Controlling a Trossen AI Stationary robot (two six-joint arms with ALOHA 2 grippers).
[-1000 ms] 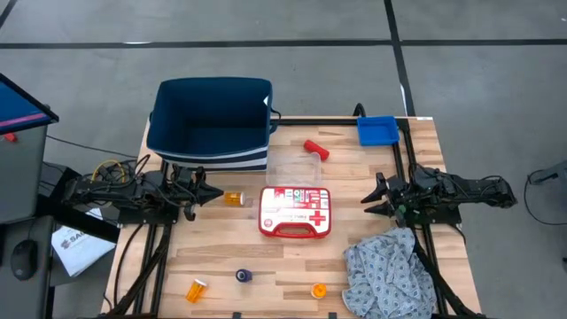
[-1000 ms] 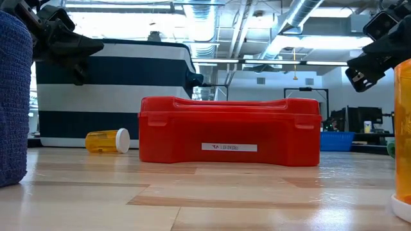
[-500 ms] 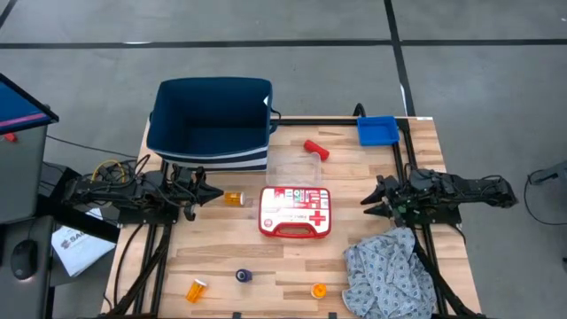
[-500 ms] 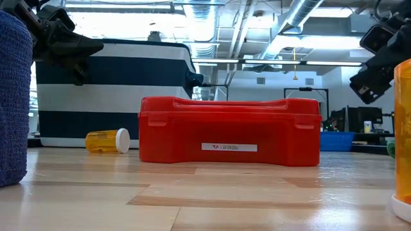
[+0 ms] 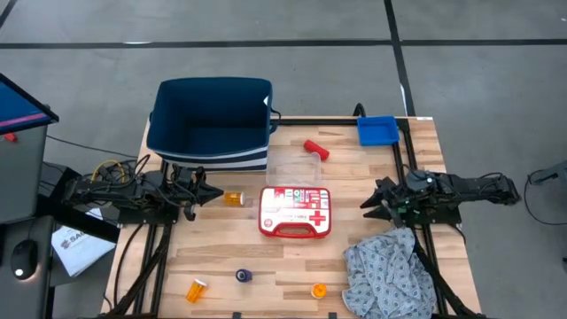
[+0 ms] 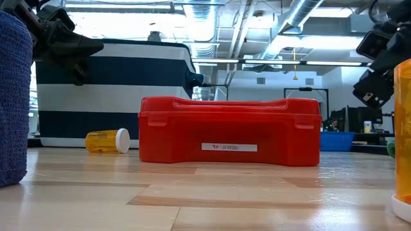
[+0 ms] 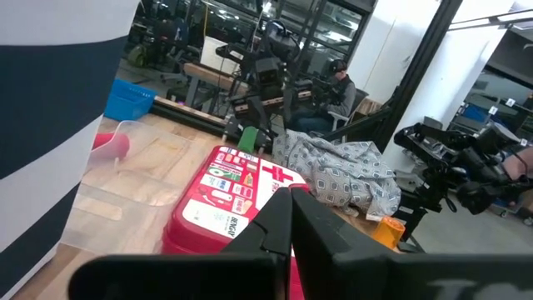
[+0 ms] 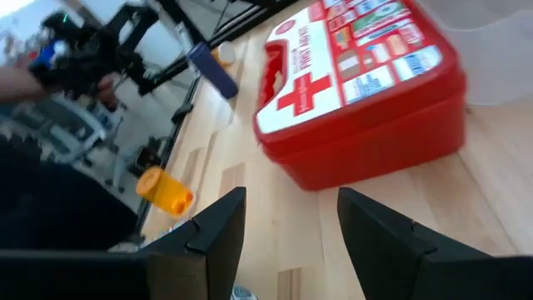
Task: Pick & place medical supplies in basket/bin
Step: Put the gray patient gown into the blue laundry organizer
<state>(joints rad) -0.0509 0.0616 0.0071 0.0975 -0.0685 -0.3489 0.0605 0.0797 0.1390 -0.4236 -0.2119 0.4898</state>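
The navy basket [image 5: 213,120] is set at the table's [image 5: 372,173] far left corner, the small blue bin [image 5: 377,130] at the far right corner. The first-aid case [image 5: 295,211] is centred, a clear plastic bin standing against its far side. The patterned cloth [image 5: 388,271] is spread at the near right edge. A red cylinder [image 5: 316,150] is laid diagonally. The orange pill bottle [image 5: 233,198] is laid on its side, long axis crosswise. The left gripper [image 5: 209,192], fingers together, is levelled beside it; the right gripper [image 5: 370,205], fingers apart, is held above the cloth's far edge.
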